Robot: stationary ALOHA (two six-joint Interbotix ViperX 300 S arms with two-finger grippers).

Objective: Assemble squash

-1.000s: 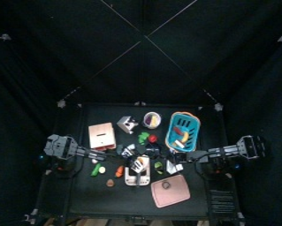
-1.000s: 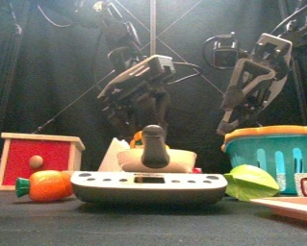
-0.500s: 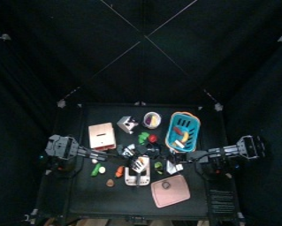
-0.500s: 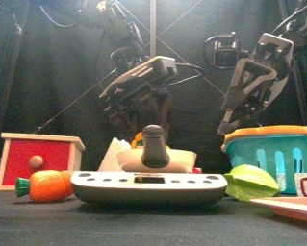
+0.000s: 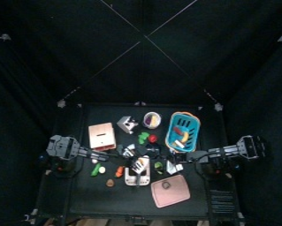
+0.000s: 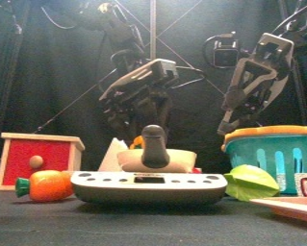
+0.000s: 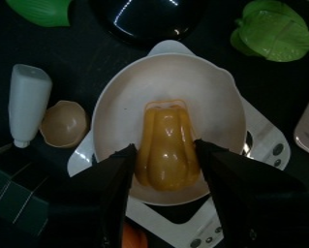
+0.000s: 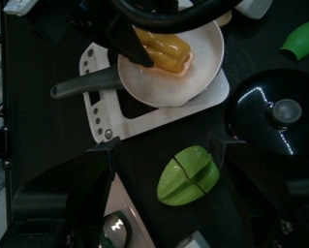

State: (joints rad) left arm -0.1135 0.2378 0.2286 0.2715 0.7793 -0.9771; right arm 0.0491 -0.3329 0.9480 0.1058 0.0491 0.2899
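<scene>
A yellow-orange squash piece [image 7: 168, 145] lies in a white pan [image 7: 111, 97] on a white toy stove [image 6: 149, 185]. My left gripper [image 7: 169, 172] hangs over the pan, jaws open, one on each side of the piece. It also shows in the front view [image 6: 139, 120], above the stove. The squash piece [image 8: 168, 48] also shows in the right wrist view, partly under the left gripper. My right gripper [image 8: 173, 160] is open and empty, beside the stove over a green cut piece [image 8: 189, 176]. A tan rounded piece [image 7: 64, 119] lies beside the pan.
A teal basket [image 6: 274, 154] stands at the right, a red box [image 6: 41, 156] at the left. An orange toy vegetable [image 6: 46, 184] and a green piece [image 6: 252, 181] flank the stove. A black pot lid [image 8: 280, 111], a white bottle [image 7: 27, 92] and a pink board [image 5: 171, 192] lie nearby.
The left arm has shifted slightly above the stove. The right arm and the objects have not moved.
</scene>
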